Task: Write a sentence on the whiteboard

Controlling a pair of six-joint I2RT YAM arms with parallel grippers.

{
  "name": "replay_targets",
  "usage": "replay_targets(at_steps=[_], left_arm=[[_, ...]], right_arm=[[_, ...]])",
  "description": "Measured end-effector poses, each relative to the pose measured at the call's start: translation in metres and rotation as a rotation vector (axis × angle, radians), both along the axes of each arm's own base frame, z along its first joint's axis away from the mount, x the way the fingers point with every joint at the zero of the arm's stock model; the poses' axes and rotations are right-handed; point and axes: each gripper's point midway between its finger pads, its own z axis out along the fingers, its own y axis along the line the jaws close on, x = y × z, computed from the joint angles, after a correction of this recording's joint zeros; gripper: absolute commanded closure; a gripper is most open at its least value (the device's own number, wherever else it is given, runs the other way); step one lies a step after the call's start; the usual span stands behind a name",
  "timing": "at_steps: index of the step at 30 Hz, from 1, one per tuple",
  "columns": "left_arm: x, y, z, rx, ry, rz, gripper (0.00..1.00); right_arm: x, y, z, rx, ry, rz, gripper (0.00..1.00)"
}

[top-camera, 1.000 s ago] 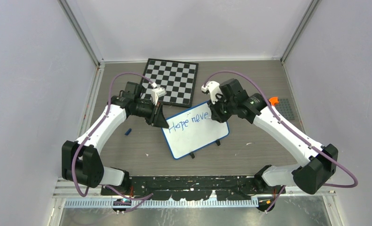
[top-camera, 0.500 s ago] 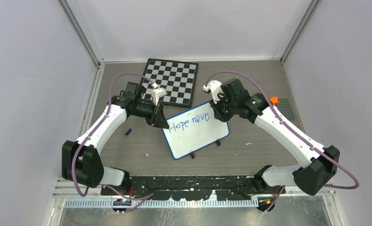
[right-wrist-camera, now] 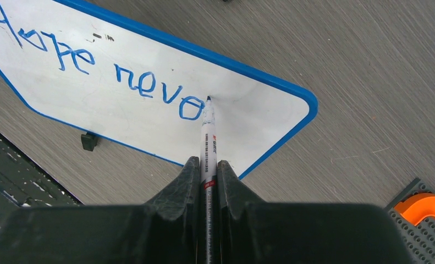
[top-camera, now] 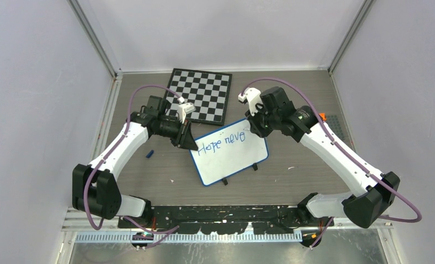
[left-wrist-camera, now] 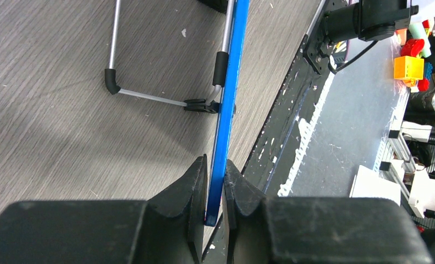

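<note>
The whiteboard [top-camera: 231,157] lies near the middle of the tabletop [top-camera: 292,181], just in front of the chessboard [top-camera: 201,93]. The left fingers [left-wrist-camera: 199,192] are clamped on the blue rim at its left corner. The right fingers [right-wrist-camera: 188,184] are clamped on a marker [right-wrist-camera: 208,143] whose tip is at the board just past the last blue letter, and the sentence [right-wrist-camera: 94,66] reads "Hope neve", so writing looks to be midway through its second word. The next move likely calls for a small "r" squeezed in before the right rim, with any further words on a lower line.

Blue handwriting [right-wrist-camera: 86,59] "Hope neve" on the whiteboard [right-wrist-camera: 248,115]; small print on the marker [right-wrist-camera: 208,148], illegible.
</note>
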Motion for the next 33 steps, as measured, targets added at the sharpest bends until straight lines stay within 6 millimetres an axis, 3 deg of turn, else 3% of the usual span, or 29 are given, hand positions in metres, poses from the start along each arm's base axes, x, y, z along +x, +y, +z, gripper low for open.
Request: replay_targets(at_steps=[7, 21, 33], left_arm=[[0.0, 0.0, 0.0, 0.0, 0.0, -0.001, 0.83], [0.0, 0.0, 0.0, 0.004, -0.001, 0.001, 0.83], [0.0, 0.0, 0.0, 0.004, -0.001, 0.001, 0.83]], right_arm=[[0.004, -0.004, -0.001, -0.023, -0.017, -0.006, 1.0], [-0.006, -0.013, -0.026, -0.06, 0.045, -0.007, 1.0], [0.001, -0.016, -0.016, -0.052, 0.022, -0.028, 1.0]])
